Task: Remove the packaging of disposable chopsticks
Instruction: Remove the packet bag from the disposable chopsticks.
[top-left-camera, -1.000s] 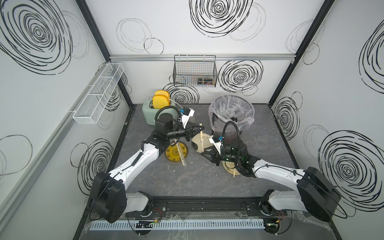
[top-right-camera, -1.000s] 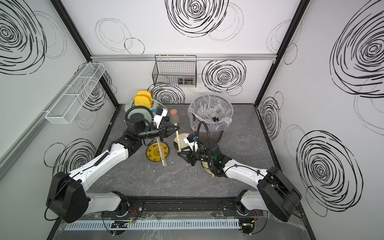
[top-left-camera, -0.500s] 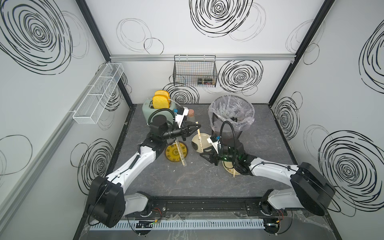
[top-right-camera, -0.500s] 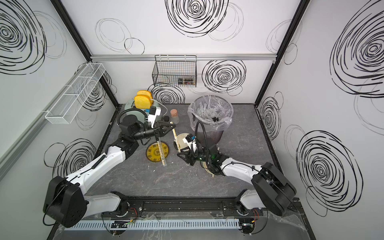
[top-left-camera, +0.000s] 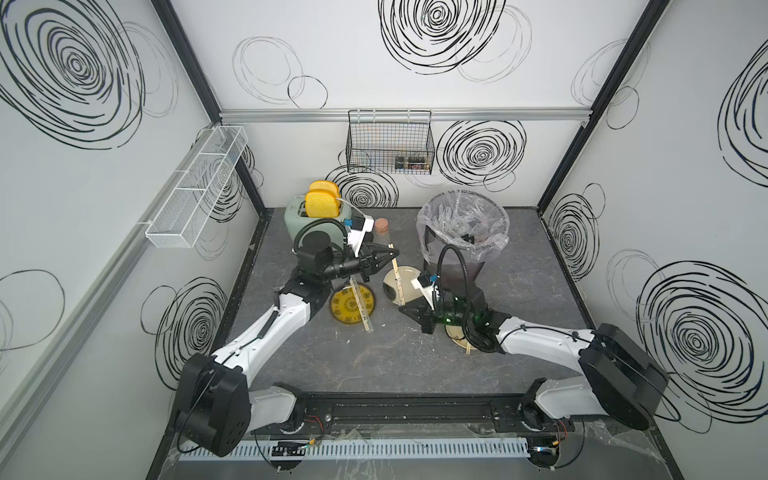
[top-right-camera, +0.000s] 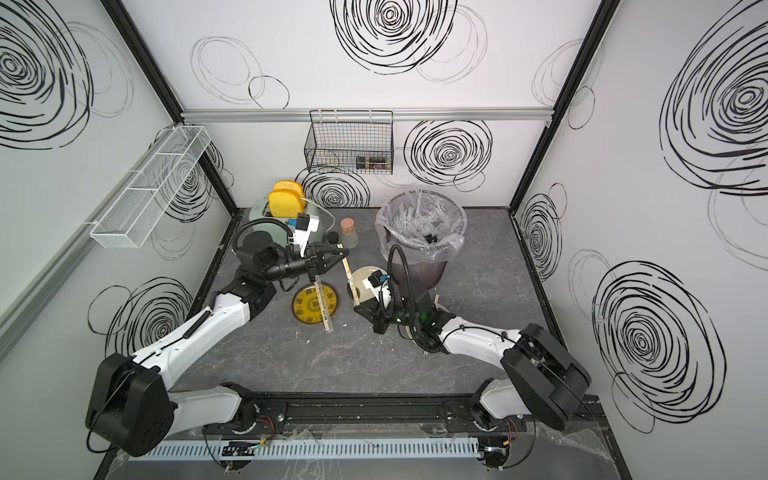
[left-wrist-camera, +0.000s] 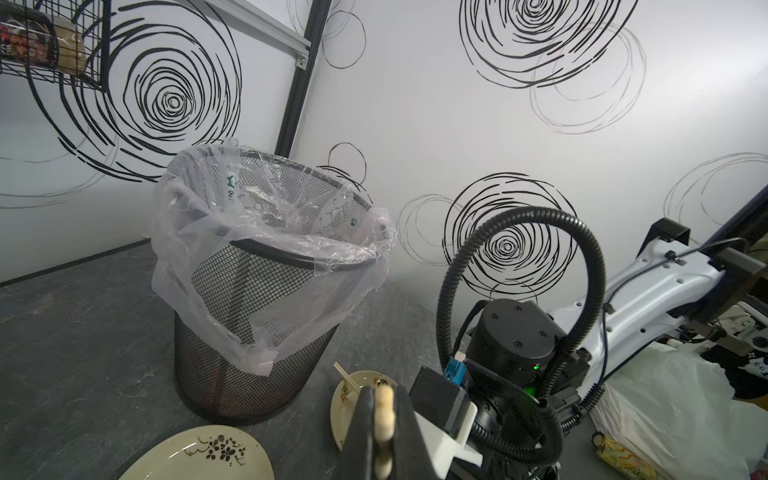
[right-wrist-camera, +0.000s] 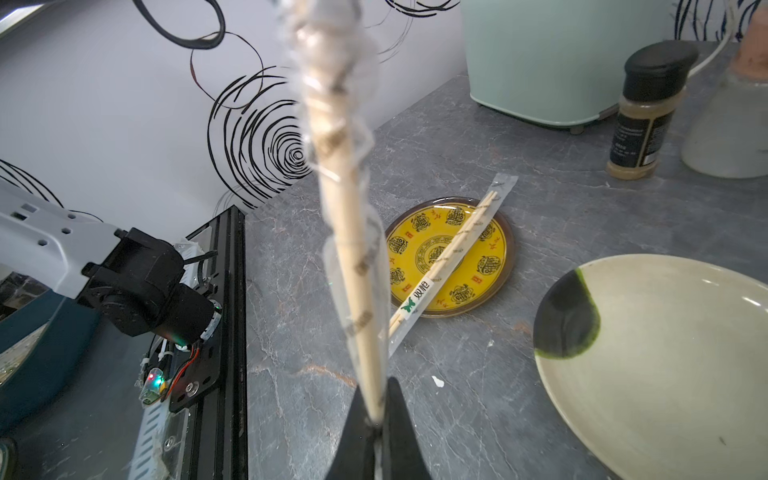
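Three pairs of thin pale tan wooden disposable chopsticks are counted, together with three round plates, two white-and-black arms and one black mesh waste bin (left-wrist-camera: 249, 332) lined with clear film. The first pair (right-wrist-camera: 353, 249) is suspended above the grey table (top-left-camera: 353, 365), slanting from the higher left gripper (top-left-camera: 388, 250) down to the lower right gripper (top-left-camera: 404, 309). Its clear plastic sleeve (right-wrist-camera: 328, 83), printed with small dark marks, is bunched up toward the left-gripper end. The second pair (right-wrist-camera: 453, 253) is enclosed in a flat clear sleeve (right-wrist-camera: 505, 183) and is laid across the yellow patterned plate (right-wrist-camera: 486, 266), overhanging the rim at both ends. The third pair (top-left-camera: 468, 350) is laid on a tan plate (left-wrist-camera: 370, 380) beneath the right arm. The cream plate (top-left-camera: 411, 276), marked with one dark patch, is located near the foot of the bin. The left arm is extended from the front-left base, with the wrist raised and roughly level. Its fingers are closed fully on the bare wooden tips of the first pair. The right arm is stretched low from the front-right base toward the centre, and its fingers are clamped together on the opposite end of that pair. Whether film is pinched there along with the wood cannot be determined. The third pair is largely covered by the right arm, so a sleeve on it cannot be confirmed. In both top views the bunched sleeve is too small to be made out.
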